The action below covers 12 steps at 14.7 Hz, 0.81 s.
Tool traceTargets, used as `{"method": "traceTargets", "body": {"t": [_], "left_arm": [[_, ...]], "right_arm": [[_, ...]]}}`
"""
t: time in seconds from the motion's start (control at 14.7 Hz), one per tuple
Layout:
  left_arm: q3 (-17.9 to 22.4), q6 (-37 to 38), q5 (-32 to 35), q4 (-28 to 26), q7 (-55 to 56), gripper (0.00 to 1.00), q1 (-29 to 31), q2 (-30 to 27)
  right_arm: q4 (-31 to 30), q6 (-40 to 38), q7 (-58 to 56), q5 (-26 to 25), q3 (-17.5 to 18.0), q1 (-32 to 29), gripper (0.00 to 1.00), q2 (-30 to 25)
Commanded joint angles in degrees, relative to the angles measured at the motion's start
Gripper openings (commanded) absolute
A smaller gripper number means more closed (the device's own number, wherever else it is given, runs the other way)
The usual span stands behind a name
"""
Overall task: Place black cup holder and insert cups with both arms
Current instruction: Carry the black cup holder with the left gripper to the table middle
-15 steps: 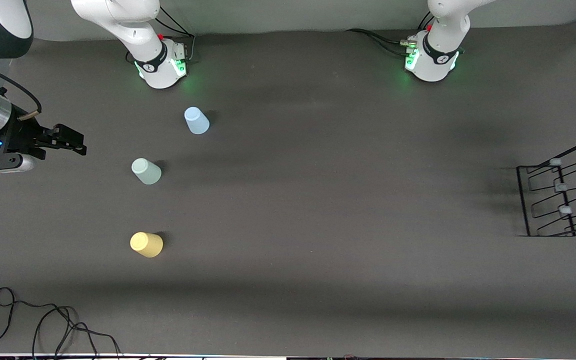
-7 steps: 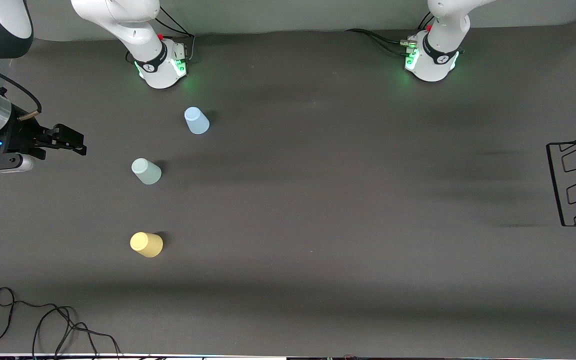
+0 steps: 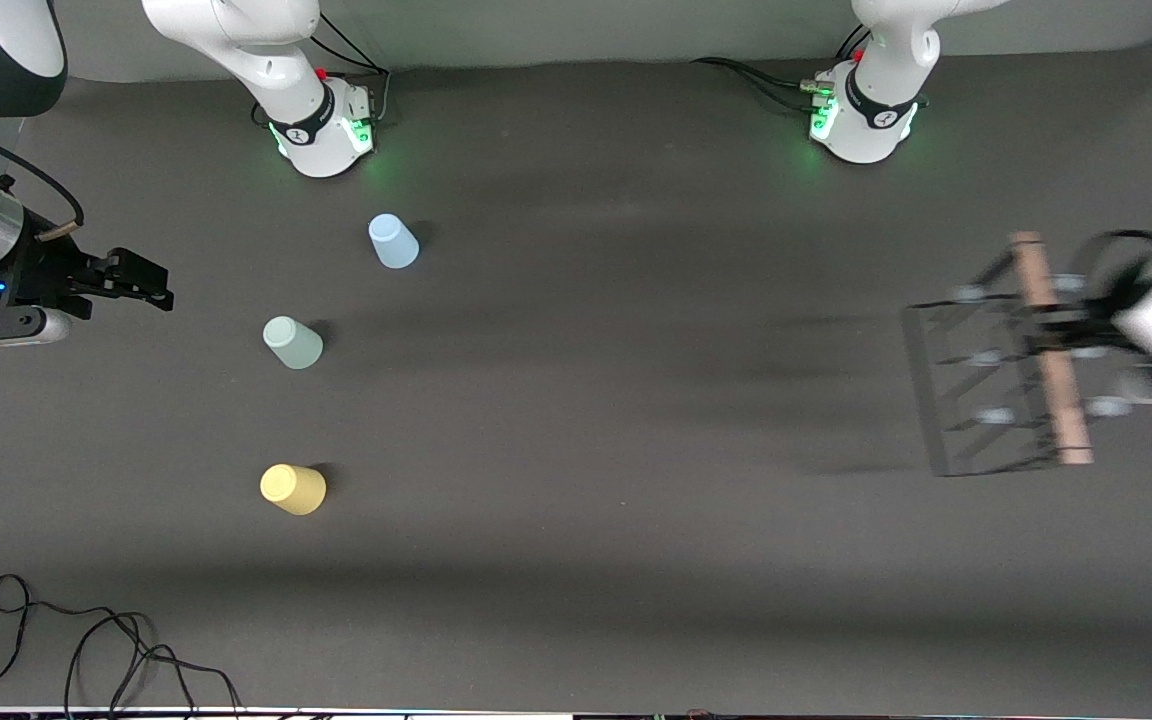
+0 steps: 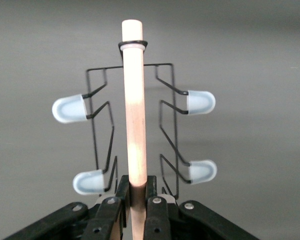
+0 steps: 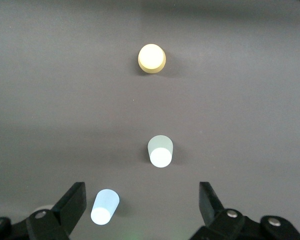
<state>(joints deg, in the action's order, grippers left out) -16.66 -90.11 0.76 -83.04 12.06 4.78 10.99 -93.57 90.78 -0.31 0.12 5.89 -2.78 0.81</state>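
My left gripper point(image 3: 1064, 335) is shut on the wooden rod handle point(image 4: 135, 125) of the black cup holder point(image 3: 996, 375) and holds it in the air over the left arm's end of the table. Its pale-tipped pegs point(image 4: 69, 109) show in the left wrist view. The light blue cup point(image 3: 393, 241), the mint green cup point(image 3: 292, 342) and the yellow cup point(image 3: 292, 489) stand upside down on the table near the right arm's end. My right gripper point(image 3: 141, 280) is open and empty, up beside the cups; they also show in the right wrist view: blue cup point(image 5: 105, 206), green cup point(image 5: 160, 151), yellow cup point(image 5: 151, 58).
The dark table mat point(image 3: 616, 400) spans the view. A loose black cable point(image 3: 86, 640) lies at the mat's corner nearest the front camera, at the right arm's end. The two arm bases point(image 3: 321, 125) stand along the table edge farthest from the front camera.
The left gripper with the cup holder swung out past the table's end, then came back in over the table, more toward the middle than a second ago. The right arm has not moved.
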Motion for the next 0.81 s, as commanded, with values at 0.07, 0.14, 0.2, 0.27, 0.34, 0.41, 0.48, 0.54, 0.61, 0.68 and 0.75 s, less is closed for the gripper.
{"method": "traceTargets", "body": {"t": [0.07, 0.14, 0.2, 0.27, 0.34, 0.41, 0.48, 0.54, 0.61, 0.68, 0.75], "left_arm": [[0.7, -4.3, -0.1, 0.2, 15.2, 0.0, -13.4, 1.7], [0.7, -5.9, -0.7, 0.4, 20.1, 0.0, -17.8, 2.3], [0.7, -7.3, -0.5, 0.9, 24.5, 0.0, -21.3, 3.9], [0.8, -8.4, 0.1, 2.1, 28.9, 0.0, -24.3, 5.5], [0.8, -9.3, 0.8, 3.9, 32.0, 0.0, -27.6, 7.7], [0.9, -9.5, 2.4, 6.6, 34.8, 0.0, -30.6, 10.4], [0.8, -9.5, 4.1, 9.4, 37.5, 0.0, -33.1, 13.2], [0.8, -9.6, 5.0, 11.7, 39.8, 0.0, -35.4, 15.7], [0.9, -9.7, 6.0, 13.8, 41.5, 0.0, -37.7, 18.4], [1.0, -10.3, 6.7, 15.3, 42.8, 0.0, -39.2, 20.8], [1.0, -12.3, 7.7, 15.4, 44.3, 0.0, -40.8, 22.5]], "right_arm": [[0.5, -0.3, -0.6, -0.4, -0.2, 0.3, 1.0, 0.0], [0.5, -0.3, -0.7, -0.4, -0.2, 0.3, 1.0, -0.1], [0.5, -0.3, -0.7, -0.4, -0.4, 0.3, 1.0, 0.0], [0.5, -0.2, -0.7, -0.3, -0.4, 0.3, 1.0, 0.1], [0.5, -0.2, -0.8, -0.3, -0.4, 0.3, 1.0, 0.1], [0.4, -0.2, -0.3, -0.2, -0.4, 0.3, 1.0, 0.2], [0.3, -0.2, -1.3, -0.2, -0.6, 0.1, 1.0, 0.6], [0.3, -0.3, -2.7, 0.3, -1.0, -0.6, 1.0, 1.1], [0.4, -0.2, -5.0, 1.1, -1.5, -1.2, 1.0, 1.6], [0.3, -0.3, -7.1, 1.4, -2.5, -1.4, 1.0, 2.4], [-0.4, -0.3, -7.3, 1.5, -2.6, -1.3, 1.0, 2.0]]}}
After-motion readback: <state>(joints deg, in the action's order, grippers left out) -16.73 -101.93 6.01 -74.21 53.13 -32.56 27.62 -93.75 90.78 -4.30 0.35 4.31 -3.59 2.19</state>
